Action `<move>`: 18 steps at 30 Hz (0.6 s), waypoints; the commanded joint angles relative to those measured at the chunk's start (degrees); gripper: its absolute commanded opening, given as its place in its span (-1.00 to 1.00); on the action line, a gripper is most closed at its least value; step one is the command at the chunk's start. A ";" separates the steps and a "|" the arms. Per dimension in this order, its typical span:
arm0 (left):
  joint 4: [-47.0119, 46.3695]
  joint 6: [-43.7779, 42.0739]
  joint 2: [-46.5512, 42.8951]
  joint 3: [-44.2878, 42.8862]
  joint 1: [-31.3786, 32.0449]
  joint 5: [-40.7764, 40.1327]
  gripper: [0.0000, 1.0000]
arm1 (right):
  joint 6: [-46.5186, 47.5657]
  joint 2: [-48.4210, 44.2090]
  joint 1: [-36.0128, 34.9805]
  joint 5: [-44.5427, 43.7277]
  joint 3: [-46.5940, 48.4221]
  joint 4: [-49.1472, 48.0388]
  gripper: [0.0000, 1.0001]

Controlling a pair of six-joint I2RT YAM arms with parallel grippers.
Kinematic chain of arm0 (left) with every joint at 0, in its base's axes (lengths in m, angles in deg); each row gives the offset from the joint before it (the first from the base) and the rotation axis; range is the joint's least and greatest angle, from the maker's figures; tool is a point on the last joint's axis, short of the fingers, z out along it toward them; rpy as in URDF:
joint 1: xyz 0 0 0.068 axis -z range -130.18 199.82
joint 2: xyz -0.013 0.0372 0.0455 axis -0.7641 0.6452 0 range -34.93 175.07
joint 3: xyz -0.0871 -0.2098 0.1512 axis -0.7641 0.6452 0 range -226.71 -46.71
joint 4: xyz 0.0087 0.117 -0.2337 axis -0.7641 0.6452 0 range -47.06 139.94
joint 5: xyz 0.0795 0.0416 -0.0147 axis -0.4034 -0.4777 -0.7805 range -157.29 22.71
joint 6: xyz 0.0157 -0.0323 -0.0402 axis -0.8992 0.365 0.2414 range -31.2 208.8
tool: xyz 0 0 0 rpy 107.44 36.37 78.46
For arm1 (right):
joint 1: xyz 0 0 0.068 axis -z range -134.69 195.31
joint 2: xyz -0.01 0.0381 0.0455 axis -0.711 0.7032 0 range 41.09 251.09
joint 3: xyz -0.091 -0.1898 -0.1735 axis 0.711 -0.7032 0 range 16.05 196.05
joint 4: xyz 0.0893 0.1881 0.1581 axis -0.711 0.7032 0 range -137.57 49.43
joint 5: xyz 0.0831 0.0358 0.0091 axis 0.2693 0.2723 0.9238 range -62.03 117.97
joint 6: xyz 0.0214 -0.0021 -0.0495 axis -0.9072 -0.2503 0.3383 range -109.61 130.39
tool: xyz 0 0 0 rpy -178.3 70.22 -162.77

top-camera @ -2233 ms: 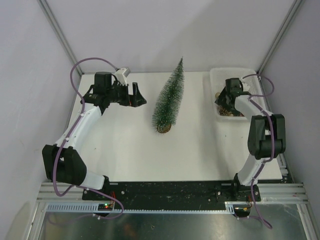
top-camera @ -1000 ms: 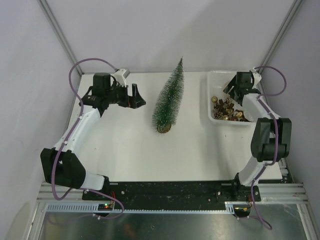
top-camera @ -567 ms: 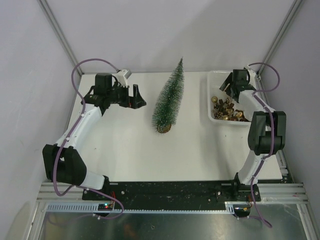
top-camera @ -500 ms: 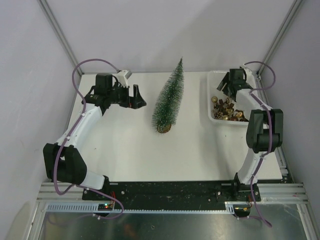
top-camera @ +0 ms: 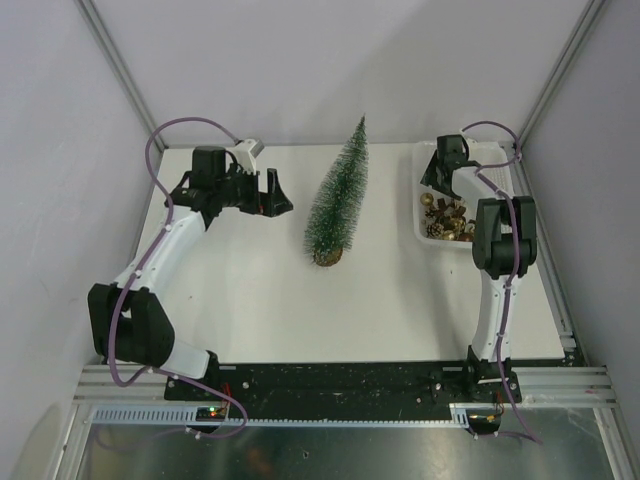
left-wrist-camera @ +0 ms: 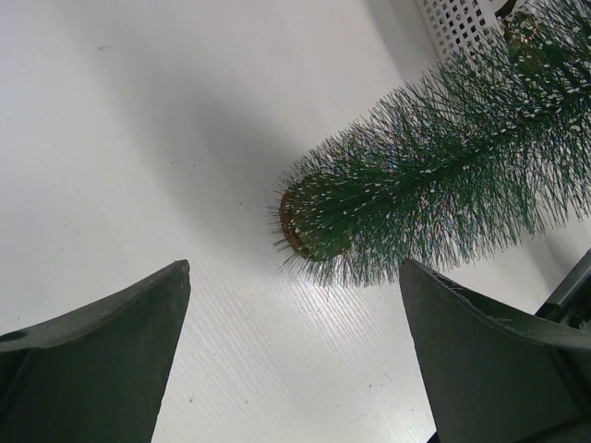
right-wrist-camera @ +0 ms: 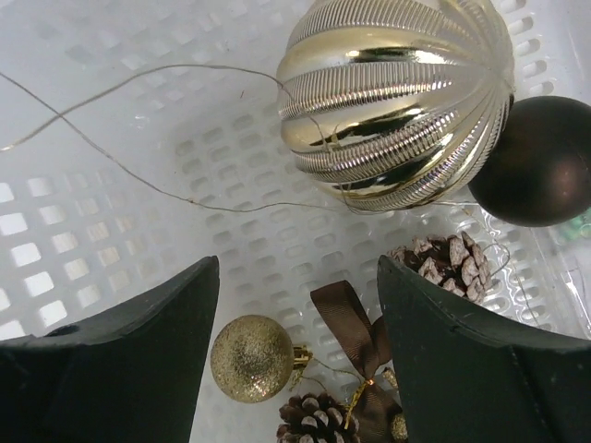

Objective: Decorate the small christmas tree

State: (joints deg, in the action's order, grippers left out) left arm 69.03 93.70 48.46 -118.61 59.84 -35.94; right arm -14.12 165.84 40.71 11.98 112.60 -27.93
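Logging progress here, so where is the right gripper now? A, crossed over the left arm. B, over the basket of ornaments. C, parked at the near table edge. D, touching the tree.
B: the right gripper hangs open over the white mesh basket, a ribbed gold bauble just beyond its fingers.

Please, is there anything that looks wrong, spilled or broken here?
Nothing clearly stands out. The ornaments lie inside the white mesh basket, none on the table. Only a thin wire trails loosely across the basket floor and over the ribbed gold ball. The small christmas tree looks undamaged.
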 commanded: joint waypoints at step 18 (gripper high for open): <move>-2.04 0.02 1.74 -1.54 -0.44 0.26 0.99 | -0.49 5.03 1.57 -0.61 5.98 3.55 -0.11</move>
State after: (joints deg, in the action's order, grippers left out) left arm 68.46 93.77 50.28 -118.61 59.84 -35.98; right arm -13.95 170.89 41.68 11.28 116.71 -25.52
